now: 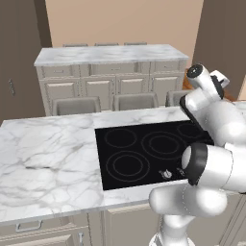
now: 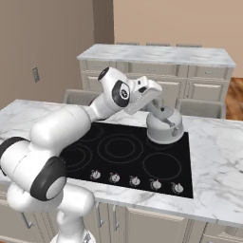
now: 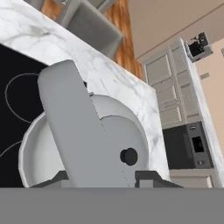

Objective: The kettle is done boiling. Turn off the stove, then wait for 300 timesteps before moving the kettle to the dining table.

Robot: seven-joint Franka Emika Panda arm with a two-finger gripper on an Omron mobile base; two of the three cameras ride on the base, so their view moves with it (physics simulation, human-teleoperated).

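Close against the hand camera runs the kettle's [image 3: 83, 144] broad grey handle, with the two dark fingertips [image 3: 151, 177] on either side of its base, so the gripper [image 2: 159, 114] is clamped on it. Seen from the right base camera, the kettle [image 2: 164, 126] sits on the far right burner of the stove [image 2: 133, 156], knobs [image 2: 135, 180] lining the near edge.
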